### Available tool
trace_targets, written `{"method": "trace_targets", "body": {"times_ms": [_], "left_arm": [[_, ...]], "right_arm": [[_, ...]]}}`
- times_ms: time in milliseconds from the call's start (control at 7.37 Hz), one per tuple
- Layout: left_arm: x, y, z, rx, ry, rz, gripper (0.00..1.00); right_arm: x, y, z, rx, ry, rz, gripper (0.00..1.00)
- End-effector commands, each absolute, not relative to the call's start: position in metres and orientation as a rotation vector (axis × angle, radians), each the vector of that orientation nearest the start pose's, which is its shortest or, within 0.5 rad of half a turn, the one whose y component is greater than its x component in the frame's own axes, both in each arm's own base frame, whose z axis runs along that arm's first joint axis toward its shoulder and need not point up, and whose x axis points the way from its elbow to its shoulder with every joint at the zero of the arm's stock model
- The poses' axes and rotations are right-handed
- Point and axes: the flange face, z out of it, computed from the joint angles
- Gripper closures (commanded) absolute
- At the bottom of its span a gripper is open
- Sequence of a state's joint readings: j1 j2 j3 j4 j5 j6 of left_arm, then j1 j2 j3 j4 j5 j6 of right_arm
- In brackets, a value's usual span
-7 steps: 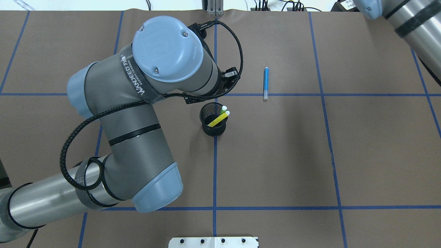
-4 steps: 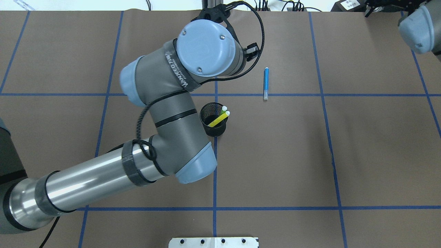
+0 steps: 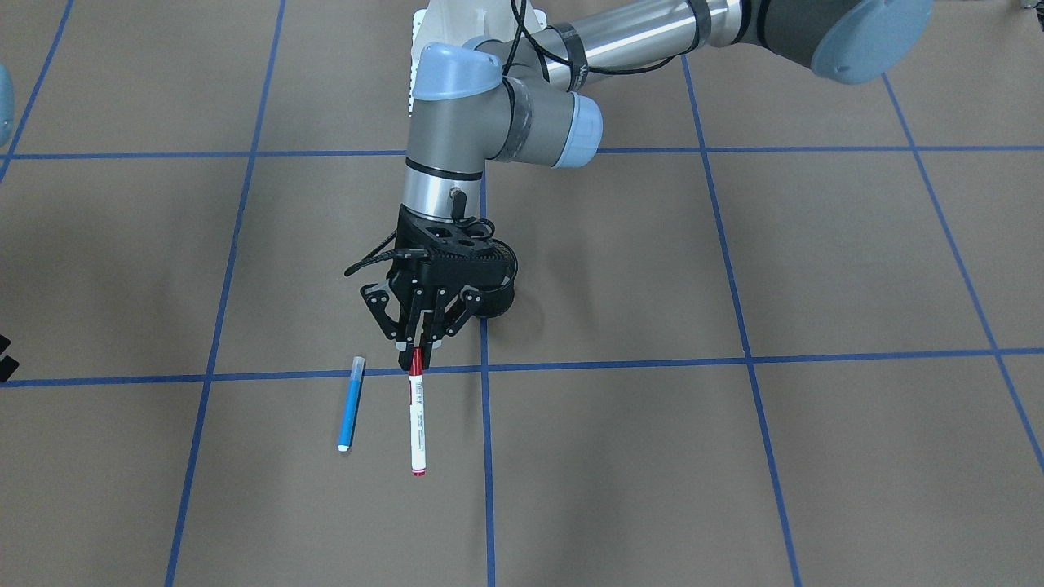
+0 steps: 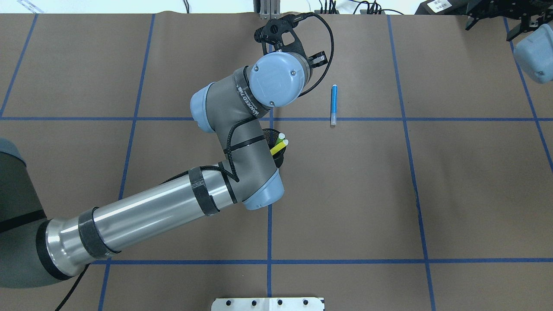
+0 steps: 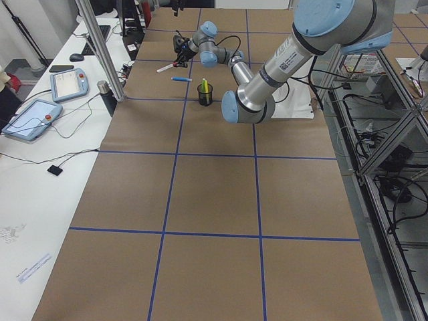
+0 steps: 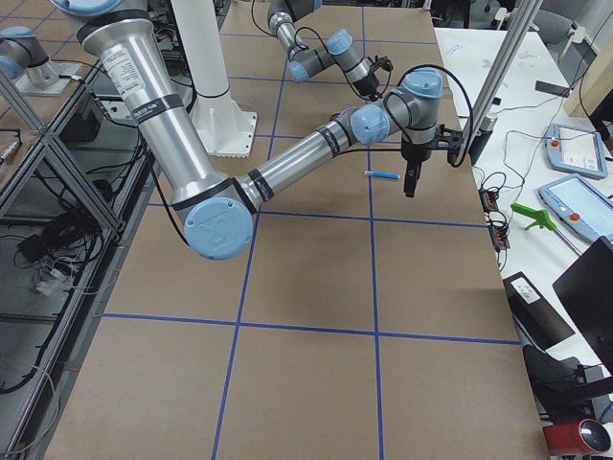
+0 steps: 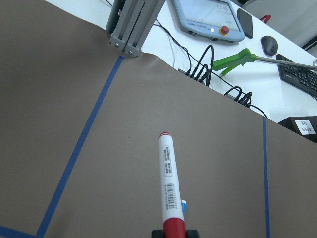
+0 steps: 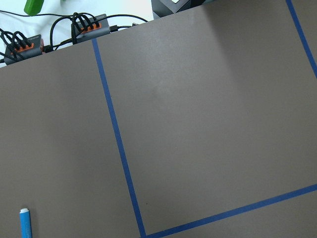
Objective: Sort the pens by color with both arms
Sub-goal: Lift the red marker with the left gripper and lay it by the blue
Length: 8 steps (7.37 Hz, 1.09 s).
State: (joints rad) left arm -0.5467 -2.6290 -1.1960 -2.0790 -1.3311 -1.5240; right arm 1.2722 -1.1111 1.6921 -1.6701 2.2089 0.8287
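One pen (image 3: pixel 418 424), seemingly in left gripper (image 3: pixel 416 352)

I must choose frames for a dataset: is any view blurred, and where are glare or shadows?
Front-facing view: sharp, only soft shadows on the table. Overhead view: bright glare streaks on the metal tube of the left arm. Left wrist view: the white pen is in focus, its barcode distinct.
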Motion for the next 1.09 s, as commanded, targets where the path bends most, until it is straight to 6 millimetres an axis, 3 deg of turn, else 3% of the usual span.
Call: {"method": "trace_targets", "body": {"times_ms": [0, 136, 407, 543, 678, 814, 950], "left_arm": [[0.619, -0.552, 0.083, 0.604, 1.053, -0.585, 0.69], [0.617, -0.553, 0.078, 0.623, 1.053, -0.599, 0.01], [0.588, -0.536, 0.057, 0.667, 1.103, -0.531, 0.0], [0.563, -0.52, 0.058, 0.65, 1.114, -0.485, 0.0], [0.519, -0.512, 0.059, 0.629, 1.085, -0.434, 0.0], [0.467, -0.509, 0.074, 0.598, 1.017, -0.366, 0.0], [0.418, -0.516, 0.092, 0.53, 0.997, -0.337, 0.0]], "right_arm": [[-0.081, -0.635, 0.369, 0.076, -0.767, 0.376, 0.0], [-0.057, -0.638, 0.374, 0.08, -0.767, 0.401, 0.0], [-0.038, -0.642, 0.385, 0.066, -0.776, 0.415, 0.0], [-0.033, -0.64, 0.39, 0.053, -0.789, 0.418, 0.0], [-0.035, -0.64, 0.388, 0.053, -0.795, 0.417, 0.0], [-0.062, -0.64, 0.363, 0.072, -0.813, 0.373, 0.0], [-0.103, -0.644, 0.312, 0.097, -0.85, 0.335, 0.0]]}}
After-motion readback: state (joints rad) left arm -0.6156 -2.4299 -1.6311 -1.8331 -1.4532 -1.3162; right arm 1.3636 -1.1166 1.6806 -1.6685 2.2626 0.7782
